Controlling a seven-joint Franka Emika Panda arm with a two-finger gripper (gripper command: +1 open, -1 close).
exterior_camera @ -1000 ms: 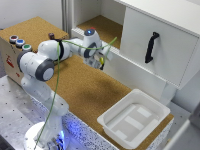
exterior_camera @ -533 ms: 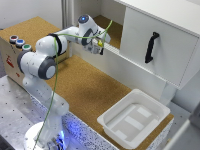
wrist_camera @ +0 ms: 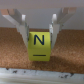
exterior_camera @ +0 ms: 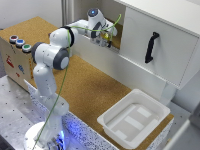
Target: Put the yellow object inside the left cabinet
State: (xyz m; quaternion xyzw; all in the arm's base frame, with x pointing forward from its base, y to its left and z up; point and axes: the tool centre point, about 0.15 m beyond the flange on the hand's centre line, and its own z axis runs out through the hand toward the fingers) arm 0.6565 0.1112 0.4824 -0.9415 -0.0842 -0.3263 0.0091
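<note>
The yellow object [wrist_camera: 40,45] is a small yellow block with a black "N" on it. In the wrist view it sits between my two fingers, which press on its sides. My gripper [wrist_camera: 40,36] is shut on it and holds it just over the cork-brown floor [wrist_camera: 12,50] of the left cabinet. In the exterior view my gripper [exterior_camera: 106,39] reaches into the open white-walled left cabinet [exterior_camera: 82,12]. The block is a small yellow patch there.
The right compartment has a white door with a black handle [exterior_camera: 151,47] right beside my gripper. The cabinet's white front lip [wrist_camera: 40,75] lies below the block. A white tray [exterior_camera: 134,117] stands on the cork table. A box with coloured buttons [exterior_camera: 17,42] stands at the exterior view's left.
My arm has moved the gripper, with the block in it, from in front of the cabinet up and into the left compartment.
</note>
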